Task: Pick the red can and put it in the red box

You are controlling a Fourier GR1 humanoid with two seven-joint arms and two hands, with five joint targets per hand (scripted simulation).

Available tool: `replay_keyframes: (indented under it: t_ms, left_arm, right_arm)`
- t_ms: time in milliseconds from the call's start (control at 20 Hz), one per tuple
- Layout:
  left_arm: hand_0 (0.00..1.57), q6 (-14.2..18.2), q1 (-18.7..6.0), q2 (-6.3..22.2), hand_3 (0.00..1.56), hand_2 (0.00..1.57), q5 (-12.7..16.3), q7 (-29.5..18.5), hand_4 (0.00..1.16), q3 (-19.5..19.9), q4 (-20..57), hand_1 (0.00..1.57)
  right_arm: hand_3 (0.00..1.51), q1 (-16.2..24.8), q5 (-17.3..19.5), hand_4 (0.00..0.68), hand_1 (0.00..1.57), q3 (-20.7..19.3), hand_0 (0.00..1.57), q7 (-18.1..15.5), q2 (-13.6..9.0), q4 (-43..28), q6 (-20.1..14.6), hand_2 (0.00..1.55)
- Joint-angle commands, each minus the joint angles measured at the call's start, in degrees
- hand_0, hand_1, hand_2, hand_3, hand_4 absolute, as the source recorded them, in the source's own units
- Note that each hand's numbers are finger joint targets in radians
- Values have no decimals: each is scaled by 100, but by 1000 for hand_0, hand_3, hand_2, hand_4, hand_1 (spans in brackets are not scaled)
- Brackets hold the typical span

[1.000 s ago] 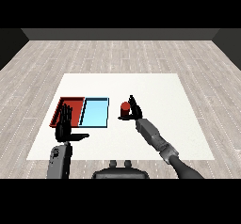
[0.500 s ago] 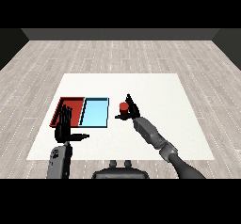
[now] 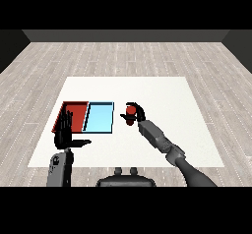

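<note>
- Head view shows a white table (image 3: 147, 88) with two trays on it – a red tray (image 3: 69, 111) and a light blue tray (image 3: 100, 118) – lying side by side and touching.
- The red can (image 3: 130, 112) is in the right hand (image 3: 137, 113), just to the right of the light blue tray.
- The black fingers (image 3: 134, 105) curl over the top and far side of the can, and the thumb side wraps round it lower down – so the can sits inside the curl of the hand, with its red side showing toward the trays.
- I cannot tell if the can is touching the table or is lifted off it.
- The can is not in the red tray; the light blue tray lies between them.
- The left hand (image 3: 65, 132) is held up near the front edge of the red tray, fingers straight and spread, thumb sticking out to the right, holding nothing.
</note>
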Motion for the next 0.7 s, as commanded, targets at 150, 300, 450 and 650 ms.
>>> replay_keyframes:
  t_ms: [150,300,450,650]
  left_arm:
    - [0,40,41,-113,0,0,-125,-296,0,-37,268,0]
    - [0,-12,340,-132,0,0,-114,-102,0,-178,-198,0]
    - [0,-7,-2,-71,0,0,-65,-255,0,-6,285,0]
    - [0,-6,-143,-26,0,0,-117,-342,0,23,470,0]
  right_arm:
    - [1412,-75,73,531,1480,504,1480,483,0,322,-725,1458]
    - [1418,-150,103,518,1489,772,1489,894,0,140,-988,1469]
    - [1416,-118,41,527,1526,904,1526,995,-1,-90,-1134,1486]
    - [1385,-326,45,534,1481,544,1481,209,0,496,-618,1448]
